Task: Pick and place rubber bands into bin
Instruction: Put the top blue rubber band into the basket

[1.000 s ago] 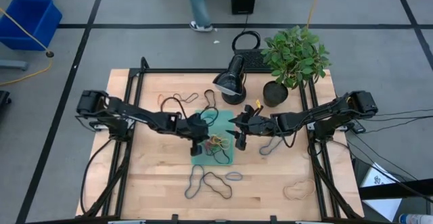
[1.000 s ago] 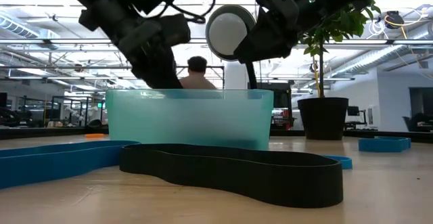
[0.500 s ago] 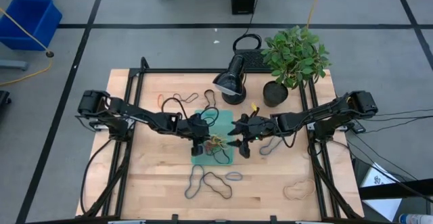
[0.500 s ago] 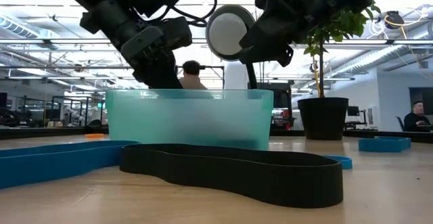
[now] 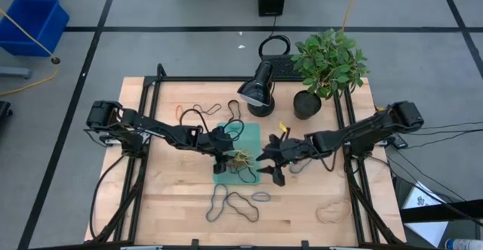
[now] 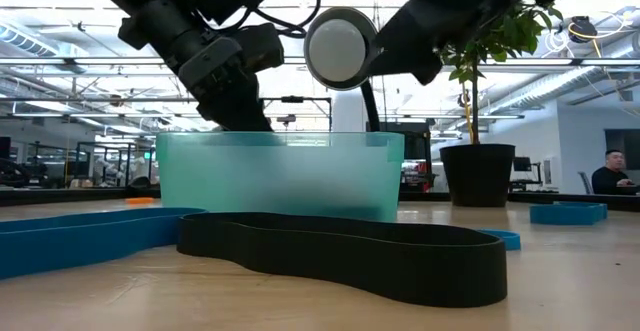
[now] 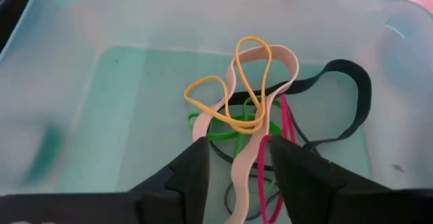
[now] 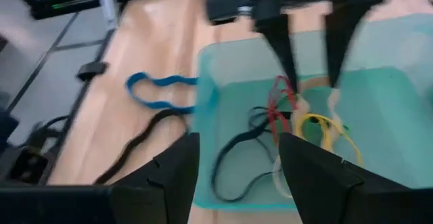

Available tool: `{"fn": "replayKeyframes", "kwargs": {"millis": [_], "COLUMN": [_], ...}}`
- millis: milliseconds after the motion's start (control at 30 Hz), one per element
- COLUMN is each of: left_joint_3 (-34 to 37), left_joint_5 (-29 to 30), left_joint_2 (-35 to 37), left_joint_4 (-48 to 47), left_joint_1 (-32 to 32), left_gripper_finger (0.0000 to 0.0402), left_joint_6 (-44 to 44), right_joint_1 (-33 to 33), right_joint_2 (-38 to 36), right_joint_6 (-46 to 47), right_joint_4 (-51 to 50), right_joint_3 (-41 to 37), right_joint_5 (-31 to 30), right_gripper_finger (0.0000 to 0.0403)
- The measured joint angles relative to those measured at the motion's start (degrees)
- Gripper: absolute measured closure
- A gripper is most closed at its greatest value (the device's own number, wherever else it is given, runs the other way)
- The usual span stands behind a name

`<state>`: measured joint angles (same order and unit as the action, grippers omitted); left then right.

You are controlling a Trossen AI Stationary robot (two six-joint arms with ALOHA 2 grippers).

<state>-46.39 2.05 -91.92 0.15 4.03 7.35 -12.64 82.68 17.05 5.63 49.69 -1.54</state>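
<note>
The teal bin point(image 5: 249, 133) lies mid-table and holds a pile of rubber bands point(image 7: 247, 92): tan, yellow, green, red and black. My left gripper point(image 7: 238, 149) is open, pointing down into the bin, with its fingers on either side of the tan band point(image 7: 240, 173). I cannot tell whether they touch it. It also shows in the high view point(image 5: 223, 158) and in the low view point(image 6: 240, 106). My right gripper point(image 8: 238, 139) is open and empty, above the table at the bin's right side point(image 5: 273, 171).
Loose bands lie on the table: black point(image 5: 243, 202), blue point(image 5: 215, 205), small blue point(image 5: 261, 196), tan point(image 5: 328, 214), and more at the far side point(image 5: 198, 114). A lamp point(image 5: 256, 91) and a potted plant point(image 5: 326, 65) stand behind the bin.
My right gripper has gone toward the table's near edge along the bin's right side, staying open. In the low view it has moved slightly up in the picture.
</note>
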Motion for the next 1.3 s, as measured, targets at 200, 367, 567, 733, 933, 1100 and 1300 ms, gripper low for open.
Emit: {"fn": "replayKeyframes", "kwargs": {"millis": [200,367,567,733,933,1100,1300], "left_joint_3": [0.0,0.0,0.0,0.0,0.0,0.0,0.0], "left_joint_5": [0.0,0.1,2.8,4.1,4.1,4.0,4.0], "left_joint_2": [0.0,0.0,0.0,0.0,0.0,0.0,0.0], "left_joint_4": [0.1,0.1,0.1,0.2,0.6,0.6,0.6], "left_joint_1": [0.0,-0.3,-1.6,-3.0,-4.0,-4.1,-4.1], "left_gripper_finger": [0.0216,0.0215,0.0215,0.0215,0.0215,0.0215,0.0215], "left_joint_6": [-0.2,-0.2,0.3,-0.9,-1.1,-1.1,-1.0], "right_joint_1": [-3.3,-6.4,-8.6,-8.9,-8.9,-8.9,-8.5], "right_joint_2": [-4.9,-9.2,-8.0,-4.9,0.8,4.9,5.9], "right_joint_6": [0.2,7.4,15.7,17.4,17.8,18.3,19.8], "right_joint_4": [-10.2,-26.5,-40.8,-42.3,-42.3,-42.3,-42.2], "right_joint_3": [0.1,0.1,0.1,0.1,0.0,0.0,0.0], "right_joint_5": [-7.6,-11.8,-11.9,-10.2,-5.6,-4.1,-4.2], "right_gripper_finger": [0.0207,0.0207,0.0207,0.0207,0.0207,0.0207,0.0208]}}
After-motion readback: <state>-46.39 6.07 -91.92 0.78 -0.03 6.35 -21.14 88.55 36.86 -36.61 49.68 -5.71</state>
